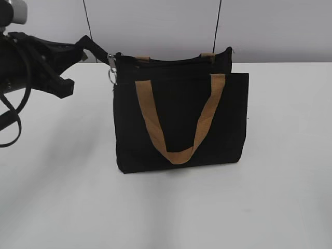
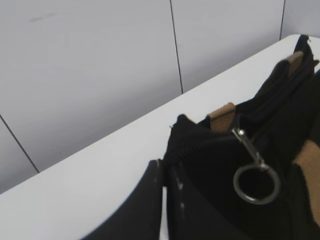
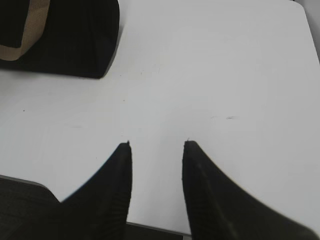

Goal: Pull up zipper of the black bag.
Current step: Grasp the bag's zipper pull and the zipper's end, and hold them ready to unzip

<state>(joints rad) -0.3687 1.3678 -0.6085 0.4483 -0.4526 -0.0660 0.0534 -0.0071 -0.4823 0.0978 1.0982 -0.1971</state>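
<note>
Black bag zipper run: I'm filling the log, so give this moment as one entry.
left gripper: shut on black bag corner | zipper: ring pull hanging free | right gripper: open, above table

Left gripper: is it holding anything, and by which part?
The left gripper pinches the black bag at its top end corner, beside the ring pull.

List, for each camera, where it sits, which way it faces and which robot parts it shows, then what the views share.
Exterior: in front of the table, looking down at a slant at the black bag; left arm at its left end.
Left wrist: at the bag's corner, facing the wall; left gripper shut on the bag's end, by the metal ring.
Right wrist: above bare table, looking down; right gripper open.
Shared: all show the bag.
</note>
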